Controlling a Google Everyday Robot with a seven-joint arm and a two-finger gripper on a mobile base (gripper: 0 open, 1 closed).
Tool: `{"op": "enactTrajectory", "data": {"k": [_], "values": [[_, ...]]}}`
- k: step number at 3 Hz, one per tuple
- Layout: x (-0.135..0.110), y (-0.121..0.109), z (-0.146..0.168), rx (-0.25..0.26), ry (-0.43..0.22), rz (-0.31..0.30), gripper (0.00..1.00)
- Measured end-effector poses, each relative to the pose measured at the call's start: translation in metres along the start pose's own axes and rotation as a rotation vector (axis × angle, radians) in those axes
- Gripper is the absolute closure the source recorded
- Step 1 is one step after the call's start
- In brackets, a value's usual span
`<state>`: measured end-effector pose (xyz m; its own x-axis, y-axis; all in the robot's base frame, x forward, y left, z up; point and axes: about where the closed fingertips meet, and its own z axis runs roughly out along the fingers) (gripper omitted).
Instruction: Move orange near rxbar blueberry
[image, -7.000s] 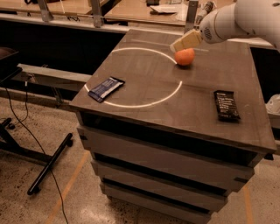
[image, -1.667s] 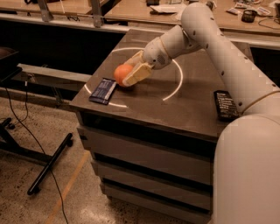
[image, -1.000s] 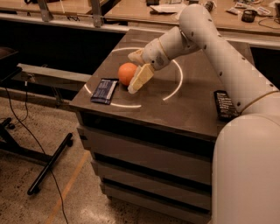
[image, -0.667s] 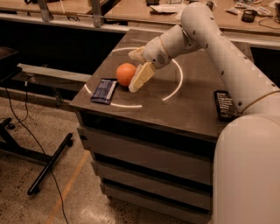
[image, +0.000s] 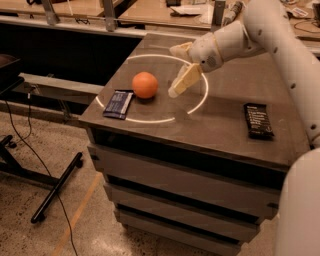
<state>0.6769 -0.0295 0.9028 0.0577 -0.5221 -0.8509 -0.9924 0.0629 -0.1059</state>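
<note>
The orange (image: 145, 84) rests on the dark cabinet top (image: 220, 120), near its front left corner. The rxbar blueberry (image: 118, 104), a dark blue wrapper with a white patch, lies flat just left of the orange, almost touching it. My gripper (image: 176, 71) hangs above the top to the right of the orange, apart from it. Its cream fingers (image: 184, 81) are spread open and hold nothing.
A black-wrapped bar with white lettering (image: 258, 120) lies near the right edge. A bright ring of light (image: 201, 100) marks the top. Benches with clutter stand behind (image: 165, 10). A black stand leg (image: 55, 187) and cable lie on the floor at left.
My gripper has let go of the orange and pulled back up and to the right. The orange stays beside the blue bar.
</note>
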Motion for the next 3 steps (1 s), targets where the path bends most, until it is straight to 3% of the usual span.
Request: {"op": "enactTrajectory", "data": {"k": [1, 2, 3], "values": [[-0.012, 0.015, -0.072, 0.214, 0.044, -0.040, 0.00], [-0.004, 0.021, -0.091, 0.290, 0.066, -0.025, 0.00], [-0.006, 0.018, -0.080, 0.257, 0.056, -0.029, 0.00]]}}
